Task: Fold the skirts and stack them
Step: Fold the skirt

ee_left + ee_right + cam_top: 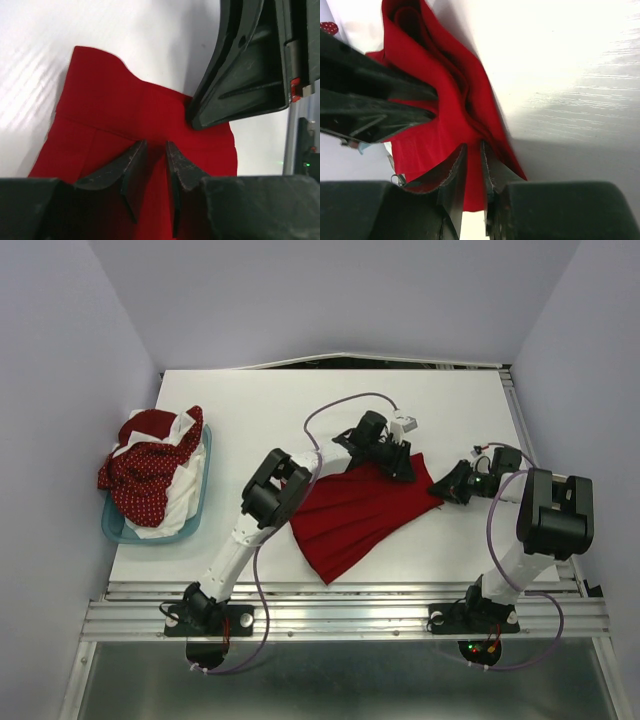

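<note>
Right gripper (473, 146) jaws clenched on red skirt (350, 515) edge; left gripper (156, 143) jaws narrowly parted over it, grasp not discernible.

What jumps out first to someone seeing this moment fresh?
A bright red skirt lies spread in the middle, the left gripper and right gripper both at its far right corner. At the left, a teal tub holds heaped dotted dark red and white skirts.

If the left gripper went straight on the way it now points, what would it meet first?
Most likely the red skirt, lying right ahead of the left gripper; bare table beyond. The right gripper sits just off that line.
</note>
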